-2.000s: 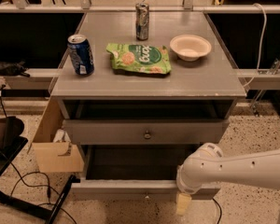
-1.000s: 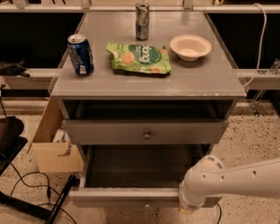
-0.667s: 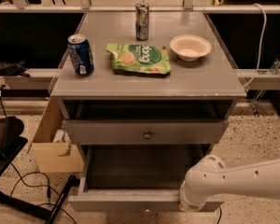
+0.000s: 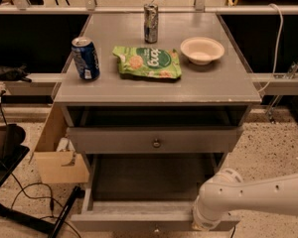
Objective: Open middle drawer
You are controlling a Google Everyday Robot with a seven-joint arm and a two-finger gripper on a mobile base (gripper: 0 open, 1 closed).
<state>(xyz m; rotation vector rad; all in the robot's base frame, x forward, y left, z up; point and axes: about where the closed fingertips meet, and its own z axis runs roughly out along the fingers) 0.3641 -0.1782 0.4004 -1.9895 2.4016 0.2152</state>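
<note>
The middle drawer [image 4: 139, 214] is the grey drawer pulled far out at the bottom of the view. Its bare grey floor [image 4: 149, 177] shows, and its front lies along the lower edge. My gripper [image 4: 204, 226] is at the right part of that front, mostly covered by my white wrist [image 4: 223, 197]. The arm comes in from the lower right. Above it is another grey drawer front [image 4: 119, 139] with a small round metal knob [image 4: 156, 143], and a dark gap runs between that front and the tabletop.
On the grey tabletop [image 4: 223, 83] stand a blue can [image 4: 85, 58], a silver can [image 4: 150, 23], a green snack bag [image 4: 146, 62] and a white bowl [image 4: 202, 49]. A cardboard box [image 4: 59, 157] and cables [image 4: 25, 197] lie on the floor at left.
The middle drawer has slid further out toward the camera. My arm has moved with it, down and toward the lower edge, and the fingertips have dropped out of sight.
</note>
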